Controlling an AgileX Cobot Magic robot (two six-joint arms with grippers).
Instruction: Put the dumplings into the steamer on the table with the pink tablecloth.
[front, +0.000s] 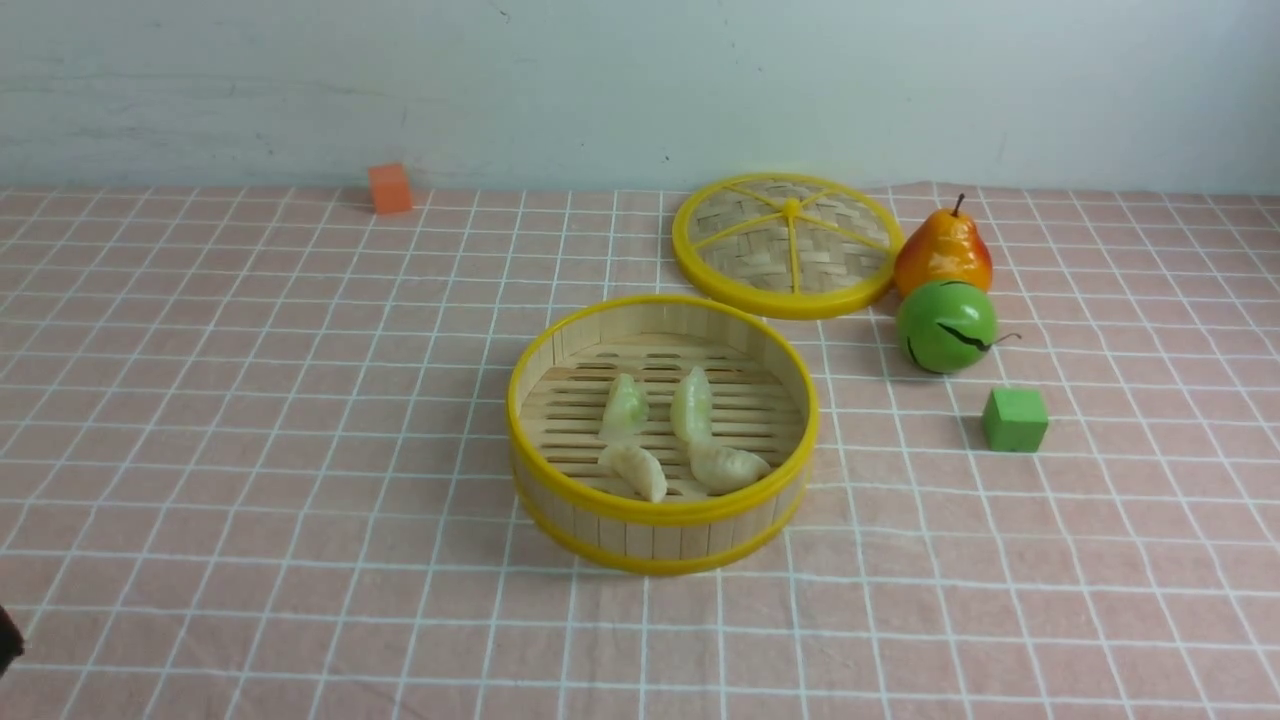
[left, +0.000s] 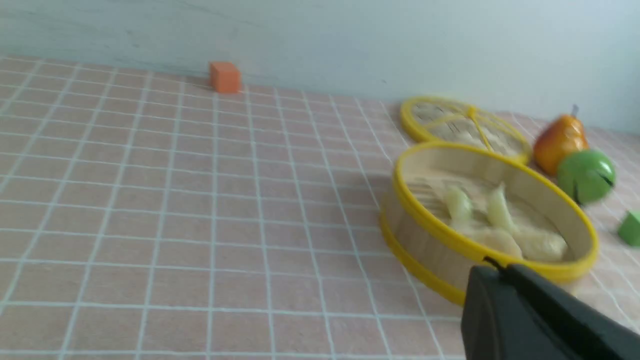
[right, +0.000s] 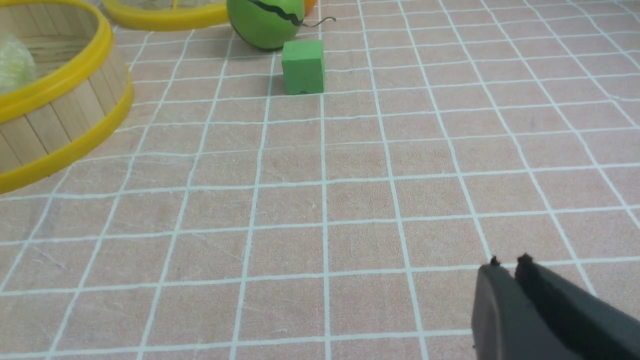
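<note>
My left gripper (left: 500, 270) was clenched with nothing in it, though its view was blurred. The steamer (left: 492, 250) stood just beyond its tips. All four dumplings (front: 691, 405) lay on the steamer's slatted floor, the two pale green ones on the side farther from that gripper and the two cream ones nearer. My right gripper (right: 509, 262) was also pinched closed and empty, low over the pink tablecloth (right: 350, 200). The green cube (right: 303, 65) sat well ahead of it, and the steamer was ahead and off to its left.
</note>
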